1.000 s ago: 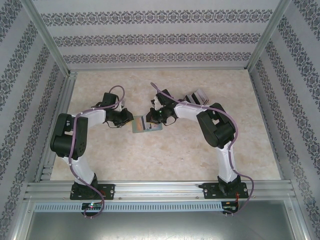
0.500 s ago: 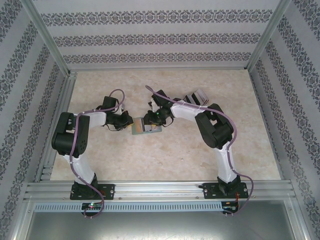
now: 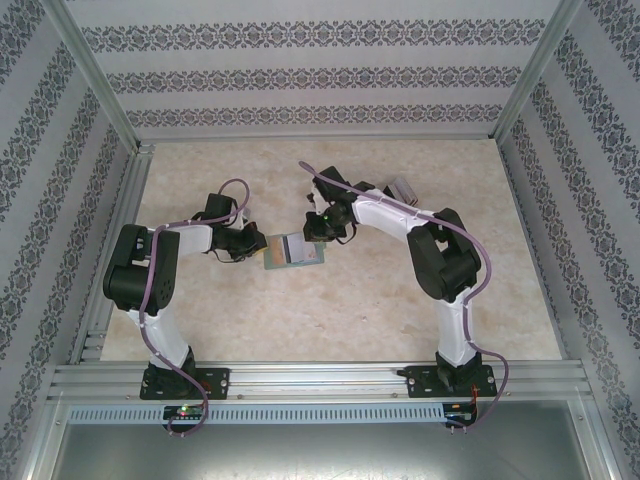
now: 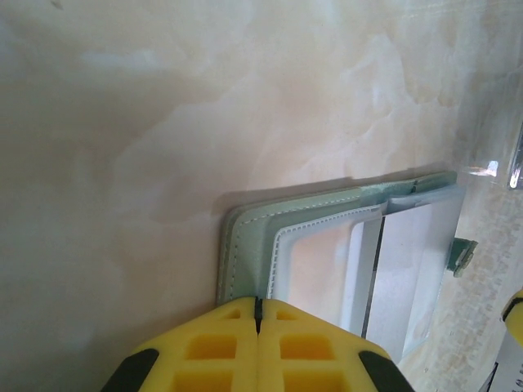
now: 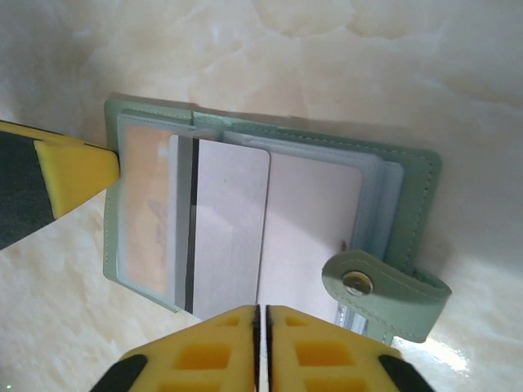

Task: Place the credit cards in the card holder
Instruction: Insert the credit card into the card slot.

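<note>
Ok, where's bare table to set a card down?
Bare marble table: the near strip between the open sage-green folding wallet and the arm bases, the far-left corner behind the left arm, and the right edge past the right arm. Crowded: the middle, where the left end effector and right end effector sit at the wallet, and beside the grey slotted rack.
</note>
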